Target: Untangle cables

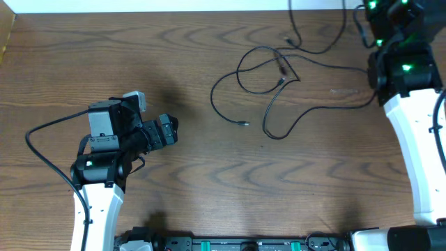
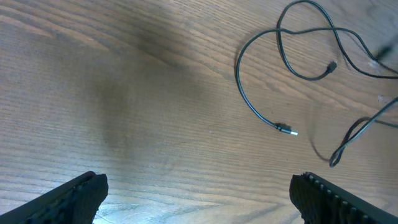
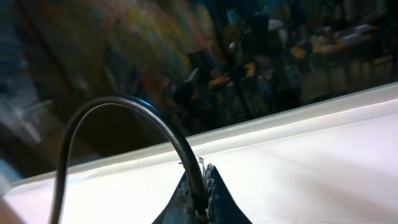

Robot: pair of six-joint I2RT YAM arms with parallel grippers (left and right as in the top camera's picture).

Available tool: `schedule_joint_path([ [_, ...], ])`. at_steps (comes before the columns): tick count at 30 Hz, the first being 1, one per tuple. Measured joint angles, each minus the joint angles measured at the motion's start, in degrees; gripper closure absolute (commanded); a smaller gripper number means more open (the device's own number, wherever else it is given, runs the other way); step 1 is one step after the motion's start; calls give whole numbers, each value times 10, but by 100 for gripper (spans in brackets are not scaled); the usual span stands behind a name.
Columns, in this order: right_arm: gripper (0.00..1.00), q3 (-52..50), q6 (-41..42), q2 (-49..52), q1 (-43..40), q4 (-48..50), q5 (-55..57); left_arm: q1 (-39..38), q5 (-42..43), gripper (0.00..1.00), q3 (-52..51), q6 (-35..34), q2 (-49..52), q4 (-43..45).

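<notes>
Wood-grain table top [image 1: 139, 56]: brown boards formed the work surface, and a white strip ran along the far edge.
Thin black cables [image 1: 281, 67] [image 2: 238, 74]: these lay in a loose tangle of overlapping loops on the far-right part of the table. They were well apart from the left arm and near the right arm.
Metal-tipped plug end [image 1: 243, 123] [image 2: 286, 129]: this lay flat on bare wood at the near-left edge of the tangle, at the end of a long curved strand, and touched no other strand.
Small dark connector [image 2: 333, 66]: this sat among the loops, where several strands crossed.
Outlying strands: two ran rightward from the tangle toward the right arm, and another looped up to the far edge of the table.
Left gripper [image 1: 167, 130] [image 2: 199, 186]: its jaws were spread wide with nothing between them. It hovered over bare wood and pointed toward the tangle. In the wrist view its two dark fingers [image 2: 74, 196] showed only at the lower corners.
Right gripper [image 3: 199, 202]: its fingertips were pressed together on a black cord [image 3: 124, 102], which arched up and to the left from the pinch. The white far edge and a dark, blurred room lay behind it. Where that cord joined the tangle could not be told from this view.
Right arm [image 1: 411, 139]: a white-shelled link rose along the right side to a dark upper section with green lights at the far-right corner.
</notes>
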Motion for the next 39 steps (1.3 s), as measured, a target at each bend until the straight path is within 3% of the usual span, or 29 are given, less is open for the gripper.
schedule_joint_path([
  [14, 99, 0, -21, 2, -5, 66, 30, 0, 0, 2, 0, 0, 0, 0],
  [39, 99, 0, -106, 3, -313, -139, 71, 0, 0, 2, 0, 0, 0, 0],
])
